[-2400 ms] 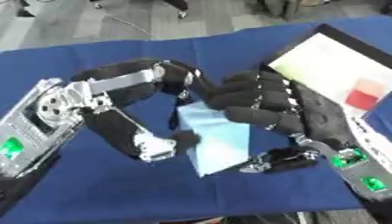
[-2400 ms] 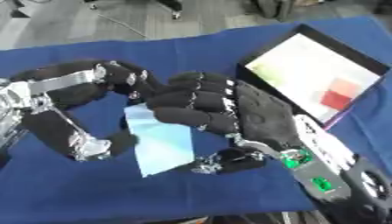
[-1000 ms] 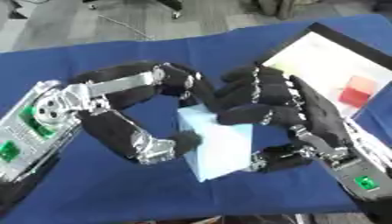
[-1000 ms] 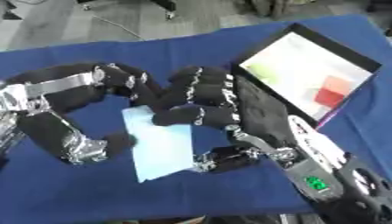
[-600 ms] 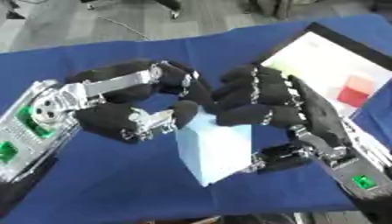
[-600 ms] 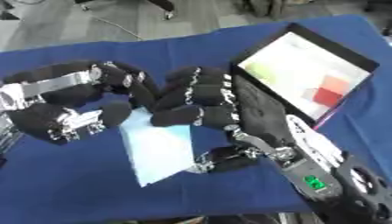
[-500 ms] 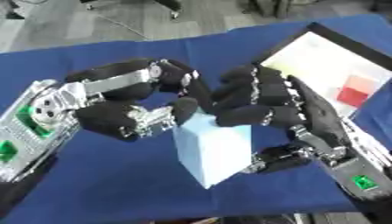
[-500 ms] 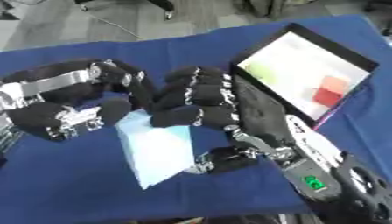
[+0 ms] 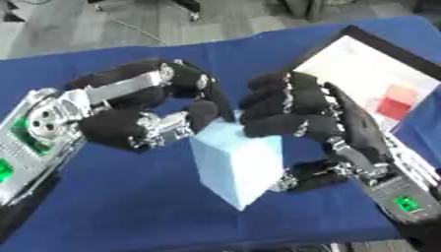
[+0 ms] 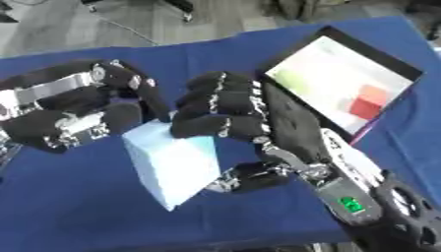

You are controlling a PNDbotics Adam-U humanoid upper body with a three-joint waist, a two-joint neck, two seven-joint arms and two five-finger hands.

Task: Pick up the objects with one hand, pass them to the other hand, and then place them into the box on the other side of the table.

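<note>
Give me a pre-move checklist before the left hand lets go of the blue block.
1. Right hand curled over the light blue block, thumb underneath: ok.
2. Left hand thumb and fingers at the block's upper left corner: ok.
3. Block lifted off the blue table cloth: ok.
4. Box open on the right side: ok.
5. Room in the box beside the red pieces: ok.
6. Right hand's hold enough alone: cannot tell.

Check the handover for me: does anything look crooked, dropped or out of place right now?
Nothing dropped. The light blue block is tilted, one corner pointing down, held above the blue cloth between the left hand and the right hand, both curled on it. The box lies askew at the right.
</note>
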